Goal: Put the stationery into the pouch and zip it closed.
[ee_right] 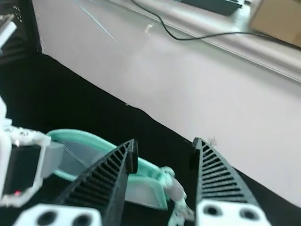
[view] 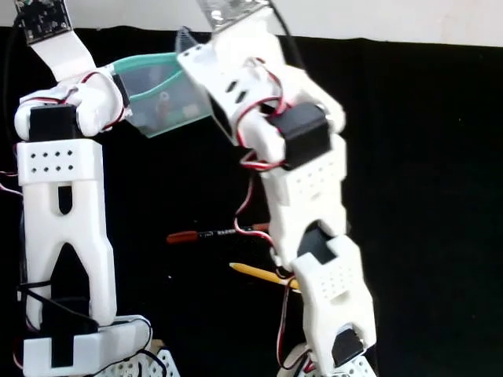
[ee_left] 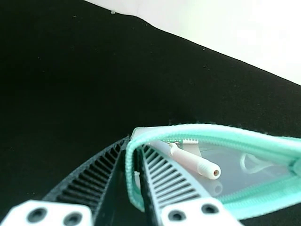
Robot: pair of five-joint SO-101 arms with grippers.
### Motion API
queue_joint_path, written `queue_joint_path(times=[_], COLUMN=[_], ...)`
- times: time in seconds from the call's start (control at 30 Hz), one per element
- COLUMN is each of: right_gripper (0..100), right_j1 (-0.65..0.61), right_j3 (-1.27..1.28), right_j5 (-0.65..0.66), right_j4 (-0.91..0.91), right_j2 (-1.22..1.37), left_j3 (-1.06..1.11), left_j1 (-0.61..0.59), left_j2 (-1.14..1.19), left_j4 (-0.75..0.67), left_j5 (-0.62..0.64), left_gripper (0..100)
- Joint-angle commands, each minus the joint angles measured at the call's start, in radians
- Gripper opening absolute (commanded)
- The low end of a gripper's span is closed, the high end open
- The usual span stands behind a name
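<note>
The pouch (view: 161,94), clear-sided with a mint-green zipper band, is sitting over the far part of the black table (view: 424,196), stretched between the two arms. In the left wrist view its mouth (ee_left: 263,160) is gaping open, and a white pen (ee_left: 195,162) is lying inside with its tip pointing out toward the opening. The left gripper (ee_left: 132,146) is pinching one end of the pouch, its claw narrowed tight on the zipper edge. The right gripper (ee_right: 164,146) is hanging just above the opposite end (ee_right: 89,150), its claw spread wide and gripping nothing, with a pale zipper tab (ee_right: 175,190) showing between the fingers below. Nearer the arm bases, a red-brown pen (view: 212,234) and a yellow pencil (view: 255,272) are lying on the cloth, well apart from the pouch, both partly crossed by the right arm.
</note>
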Motion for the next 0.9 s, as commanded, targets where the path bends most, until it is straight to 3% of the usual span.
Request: queue_joint_path(times=[0.0,0.17,0.33,0.5,0.73,0.87], right_gripper=[18.5,18.5,18.6,18.7,18.5,18.4], right_j1=[0.012,0.012,0.036,0.016,-0.048,-0.064], right_j3=[-0.107,-0.104,-0.001,0.323,0.897,1.148], right_j5=[0.048,0.109,0.110,0.117,0.267,0.288], right_j4=[0.091,0.259,0.254,0.254,0.252,0.248], right_j2=[-0.087,-0.104,-0.116,-0.225,-0.483,-0.558], left_j3=[0.045,0.101,0.094,0.090,0.036,0.004], left_j1=[-0.016,-0.012,-0.010,-0.010,-0.010,-0.010], left_j2=[0.007,0.005,-0.001,-0.005,-0.005,-0.005], left_j4=[-0.049,-0.104,-0.100,-0.100,-0.097,-0.084], left_j5=[0.005,0.005,0.005,0.005,0.006,0.008], left_gripper=[1,1,1,1,1,1])
